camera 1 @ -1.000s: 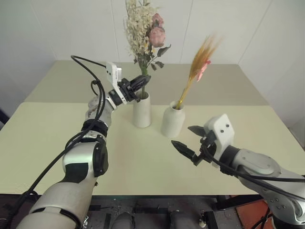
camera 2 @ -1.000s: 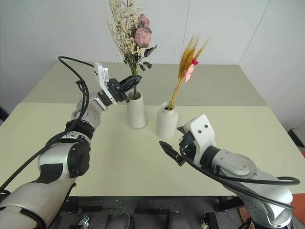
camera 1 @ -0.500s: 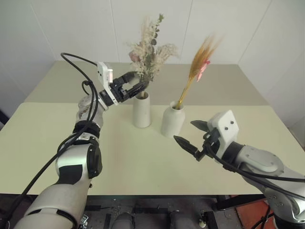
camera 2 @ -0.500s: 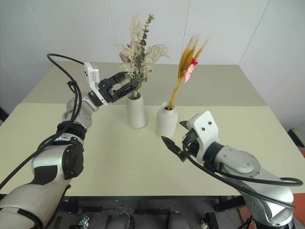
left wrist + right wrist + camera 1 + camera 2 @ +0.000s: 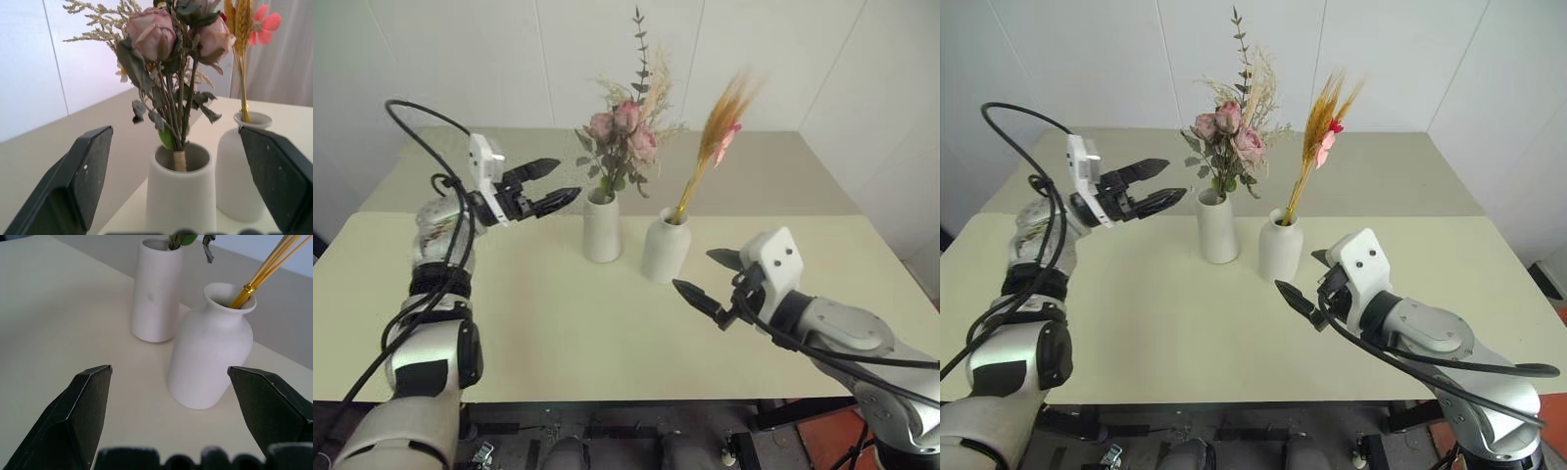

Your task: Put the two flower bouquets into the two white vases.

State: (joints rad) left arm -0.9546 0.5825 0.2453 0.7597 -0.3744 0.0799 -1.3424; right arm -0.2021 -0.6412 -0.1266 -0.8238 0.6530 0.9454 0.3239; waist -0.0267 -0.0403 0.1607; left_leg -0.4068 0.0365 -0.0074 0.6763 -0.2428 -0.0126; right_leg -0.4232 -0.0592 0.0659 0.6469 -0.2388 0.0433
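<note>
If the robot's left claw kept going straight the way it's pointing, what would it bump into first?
Most likely the straight white vase holding the rose bouquet. It sits dead ahead between the open fingers of the left gripper. The rounded vase stands off to one side, so it probably would not be hit first.

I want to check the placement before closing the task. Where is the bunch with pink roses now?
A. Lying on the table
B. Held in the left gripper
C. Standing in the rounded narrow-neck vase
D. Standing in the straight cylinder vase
D: the rose bunch stands with its stems in the straight cylinder vase, and the left gripper, jaws open, is apart from it.
</note>
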